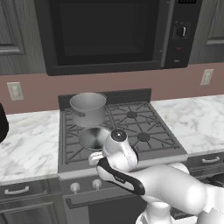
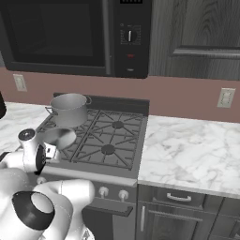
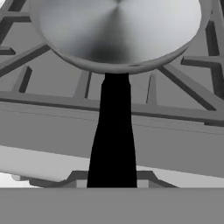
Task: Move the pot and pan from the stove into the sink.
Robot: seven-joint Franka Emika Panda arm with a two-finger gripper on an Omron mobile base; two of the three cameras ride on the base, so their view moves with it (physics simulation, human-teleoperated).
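The pot point(image 1: 88, 108) point(image 2: 69, 110), light grey metal, stands on the back left burner of the stove point(image 1: 144, 127) point(image 2: 112, 140). In front of it the shallow silver pan point(image 1: 93, 138) point(image 2: 60, 138) point(image 3: 118, 30) rests on the front left grate, its black handle point(image 3: 114, 140) pointing toward the stove's front edge. My gripper point(image 2: 50, 152) point(image 3: 113, 181) sits low at that front edge, closed around the end of the handle; its dark tips merge with the black handle. In the left base view my wrist hides the handle. The sink is out of view.
A black microwave point(image 1: 105, 35) point(image 2: 61, 33) hangs above the stove. White marble counter point(image 1: 197, 122) point(image 2: 187, 150) runs on both sides. Round knobs point(image 1: 75, 187) point(image 2: 104, 191) line the stove front. A dark rounded object point(image 1: 2, 122) shows at the left edge.
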